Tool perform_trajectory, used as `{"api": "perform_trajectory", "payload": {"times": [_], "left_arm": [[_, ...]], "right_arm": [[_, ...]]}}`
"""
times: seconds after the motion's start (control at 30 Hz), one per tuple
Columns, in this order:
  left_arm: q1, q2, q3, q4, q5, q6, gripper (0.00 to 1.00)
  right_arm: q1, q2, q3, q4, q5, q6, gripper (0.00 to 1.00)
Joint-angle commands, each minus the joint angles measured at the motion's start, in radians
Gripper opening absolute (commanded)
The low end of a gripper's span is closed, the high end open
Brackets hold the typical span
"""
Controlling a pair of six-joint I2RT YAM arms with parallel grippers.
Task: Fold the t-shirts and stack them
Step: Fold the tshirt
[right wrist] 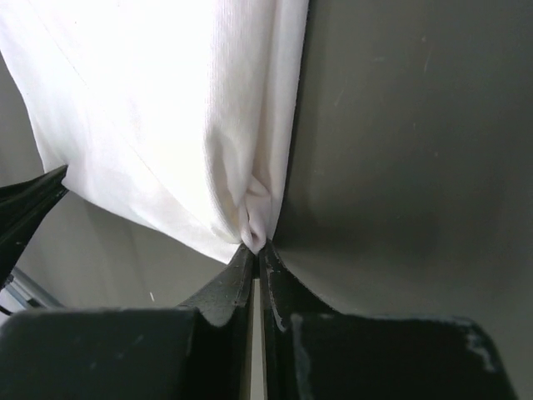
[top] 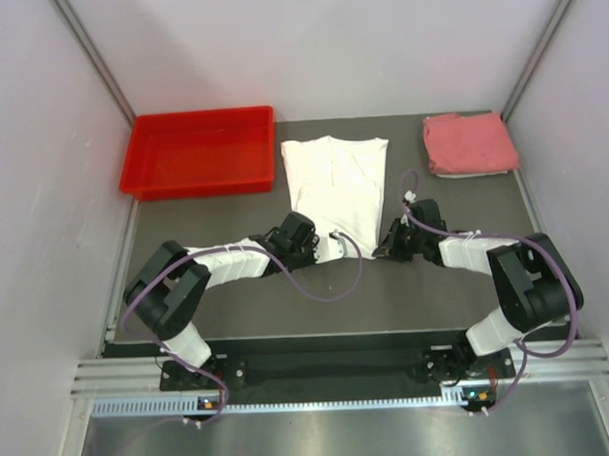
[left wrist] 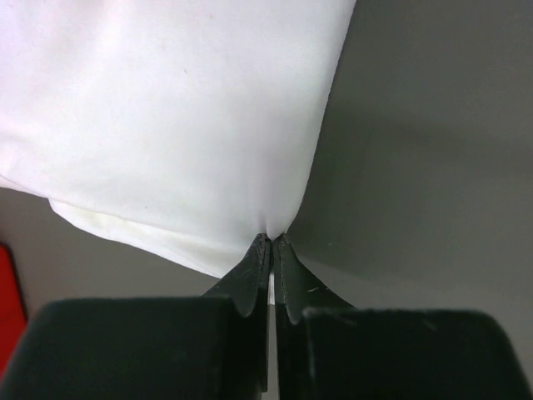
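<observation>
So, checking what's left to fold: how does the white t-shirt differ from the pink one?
The white t-shirt lies spread out long at mid-table; the pink t-shirt is a compact folded square at the far right. The left gripper and right gripper each pinch a near corner of the white one; the pink one is untouched. Both are cloth lying on the dark table.

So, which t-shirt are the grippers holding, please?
The white cloth t-shirt spread in the middle: the left gripper and right gripper pinch its near corners. The folded pink cloth t-shirt lies apart, far right.
</observation>
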Motion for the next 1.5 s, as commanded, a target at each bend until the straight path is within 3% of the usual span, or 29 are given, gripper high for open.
{"api": "perform_trajectory", "payload": {"times": [0.0, 0.17, 0.3, 0.7, 0.87, 0.97, 1.07, 1.1, 1.2, 1.47], "left_arm": [[0.002, 0.049, -0.024, -0.013, -0.062, -0.025, 0.00], [0.006, -0.009, -0.008, -0.072, -0.064, -0.113, 0.00], [0.006, -0.165, -0.034, -0.108, -0.055, -0.170, 0.00], [-0.009, -0.487, 0.065, -0.736, 0.206, -0.154, 0.00], [-0.006, -0.512, 0.194, -0.760, 0.115, -0.209, 0.00], [0.012, -0.454, 0.252, -0.656, 0.035, -0.203, 0.00], [0.092, -0.325, 0.370, -0.613, 0.062, -0.184, 0.00], [0.119, -0.245, 0.405, -0.605, 0.077, -0.184, 0.00], [0.190, -0.085, 0.537, -0.567, 0.009, -0.169, 0.00], [0.249, 0.254, 0.801, -0.501, -0.082, -0.114, 0.00]], "right_arm": [[0.008, -0.038, 0.004, -0.032, -0.004, -0.029, 0.00], [0.008, -0.112, -0.008, -0.121, -0.025, -0.054, 0.00], [0.025, -0.193, -0.022, -0.202, -0.039, -0.071, 0.00], [0.186, -0.615, 0.021, -0.808, -0.004, -0.075, 0.00], [0.189, -0.734, 0.095, -0.935, 0.004, -0.022, 0.00], [0.149, -0.655, 0.138, -0.920, 0.013, -0.074, 0.00], [0.039, -0.531, 0.188, -0.851, -0.008, -0.169, 0.00], [-0.051, -0.497, 0.202, -0.793, -0.031, -0.189, 0.00], [-0.165, -0.371, 0.254, -0.654, -0.084, -0.207, 0.00], [-0.250, 0.011, 0.445, -0.489, -0.081, -0.213, 0.00]]}}
